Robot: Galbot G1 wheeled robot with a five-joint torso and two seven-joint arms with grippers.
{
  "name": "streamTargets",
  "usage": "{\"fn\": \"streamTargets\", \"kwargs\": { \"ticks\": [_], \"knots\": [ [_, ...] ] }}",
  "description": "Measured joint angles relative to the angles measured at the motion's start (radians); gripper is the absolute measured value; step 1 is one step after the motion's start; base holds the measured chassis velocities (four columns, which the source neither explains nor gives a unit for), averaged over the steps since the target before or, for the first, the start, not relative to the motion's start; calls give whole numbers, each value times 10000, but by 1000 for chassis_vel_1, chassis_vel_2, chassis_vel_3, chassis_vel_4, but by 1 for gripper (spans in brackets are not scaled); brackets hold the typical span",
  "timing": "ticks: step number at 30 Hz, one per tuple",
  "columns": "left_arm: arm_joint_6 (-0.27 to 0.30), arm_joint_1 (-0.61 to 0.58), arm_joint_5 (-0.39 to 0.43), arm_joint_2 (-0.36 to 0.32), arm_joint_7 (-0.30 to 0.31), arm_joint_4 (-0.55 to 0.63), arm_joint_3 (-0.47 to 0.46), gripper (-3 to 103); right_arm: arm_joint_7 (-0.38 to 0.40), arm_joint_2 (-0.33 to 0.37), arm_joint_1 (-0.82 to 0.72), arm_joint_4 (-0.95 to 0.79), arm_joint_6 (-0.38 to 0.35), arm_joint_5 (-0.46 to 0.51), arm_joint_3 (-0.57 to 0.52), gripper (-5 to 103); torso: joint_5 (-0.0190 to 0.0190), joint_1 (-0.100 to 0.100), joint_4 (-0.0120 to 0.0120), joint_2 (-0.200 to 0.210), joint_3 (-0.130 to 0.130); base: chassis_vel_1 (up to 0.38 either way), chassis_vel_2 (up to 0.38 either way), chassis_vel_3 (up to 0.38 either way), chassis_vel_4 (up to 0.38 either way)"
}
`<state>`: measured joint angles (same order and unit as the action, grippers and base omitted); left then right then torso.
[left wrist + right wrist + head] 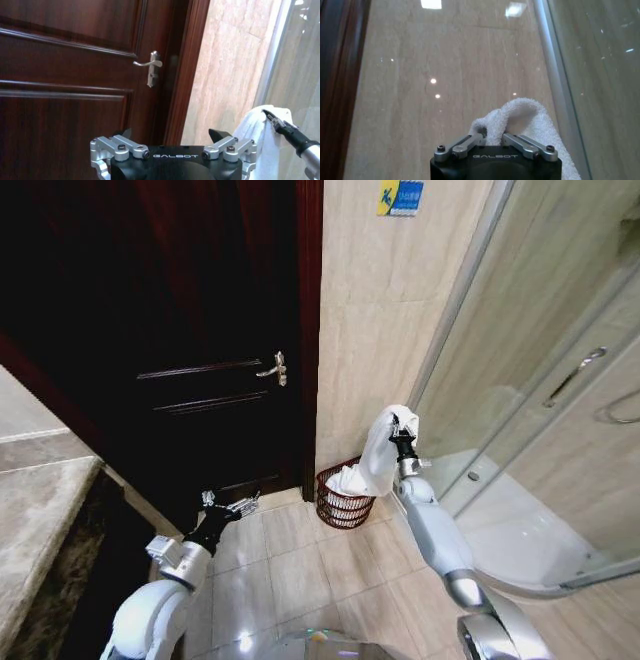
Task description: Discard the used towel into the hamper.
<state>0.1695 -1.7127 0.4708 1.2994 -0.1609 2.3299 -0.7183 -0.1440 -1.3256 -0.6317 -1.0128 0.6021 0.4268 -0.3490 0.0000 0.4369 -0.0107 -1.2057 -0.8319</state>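
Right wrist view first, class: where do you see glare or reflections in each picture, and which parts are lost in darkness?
Right wrist view: ceiling lights glare as bright spots on the glossy wall above the towel. Head view: the door is nearly black, its panels barely readable; a light reflects off the floor tiles. Left wrist view: the door handle glints, and the shower glass looks hazy.

"GALBOT" in pale letters on the black body of the left gripper [172, 144], left wrist view. Same "GALBOT" on the right gripper [492, 140], right wrist view. Blue sticker [400, 197] on the tile wall, 12 o'clock in head view; its print is unreadable.
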Motion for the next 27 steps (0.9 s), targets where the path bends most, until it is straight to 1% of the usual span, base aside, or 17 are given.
{"fn": "streamTargets", "kwargs": {
  "ticks": [5, 7, 11, 13, 14, 17, 19, 20, 21, 22, 24, 25, 27],
  "knots": [
    [0, 1, 0, 0, 0, 0, 0, 100, 142, -138, -484, -290, 11, 0, 137, 3, -3, 6, 3, 2, -1, -141, 130, 133, -134],
    [0, 2, 0, 0, 0, -1, 0, 100, 199, -398, -1156, -555, 0, -28, 239, 3, -1, 8, 3, 3, -1, -98, 96, 110, -120],
    [-1, 1, 0, 0, 0, 0, 0, 100, 39, -758, -1557, -421, -43, -132, 230, 3, 1, 7, 3, 4, -3, -45, 54, 45, -47],
    [0, 0, 0, 0, 0, 0, 0, 100, -88, -922, -1625, -227, -290, -29, 284, 3, -3, -2, 2, 2, 0, 0, 0, 0, 0],
    [0, 0, 0, 0, 0, 0, 0, 100, -88, -922, -1625, -227, -290, -29, 284, 3, -3, -2, 2, 2, 0, 0, 0, 0, 0],
    [0, -1, 0, 0, 0, 0, 0, 100, -129, -1073, -1639, 76, -918, 333, 465, 3, -2, -5, 1, 1, 1, 0, 0, 0, 0],
    [0, -2, 0, 0, 0, 0, 0, 100, -116, -1148, -1658, 227, -1481, 660, 576, 3, -2, -5, 1, 1, 1, 0, 0, 0, 0],
    [0, -2, 0, 0, 0, 0, 0, 100, -116, -1148, -1658, 227, -1481, 660, 576, 3, -2, -5, 1, 1, 1, 0, 0, 0, 0],
    [0, -1, 0, 0, 0, 0, 0, 100, -103, -1168, -1661, 285, -1693, 815, 617, 3, -2, -4, 2, 1, 1, 0, 0, 0, 0],
    [0, 0, 0, 0, 0, 0, 0, 100, -68, -1194, -1661, 390, -2064, 1067, 674, 3, -2, -2, 1, 1, 0, 0, 0, 0, 0],
    [0, 0, 0, 0, 0, 0, 0, 100, -33, -1229, -1628, 606, -2535, 1377, 716, 3, -2, -1, 3, 1, 0, 0, 0, 0, 0],
    [0, 0, 0, 0, 0, 0, 0, 100, -33, -1229, -1628, 606, -2535, 1377, 716, 3, -2, -1, 3, 1, 0, 0, 0, 0, 0],
    [0, 1, 0, 0, 0, 0, 0, 100, -20, -1282, -1477, 993, -2948, 1629, 714, 3, -2, 1, 2, 1, 0, 0, 0, 0, 0]
  ]
}}
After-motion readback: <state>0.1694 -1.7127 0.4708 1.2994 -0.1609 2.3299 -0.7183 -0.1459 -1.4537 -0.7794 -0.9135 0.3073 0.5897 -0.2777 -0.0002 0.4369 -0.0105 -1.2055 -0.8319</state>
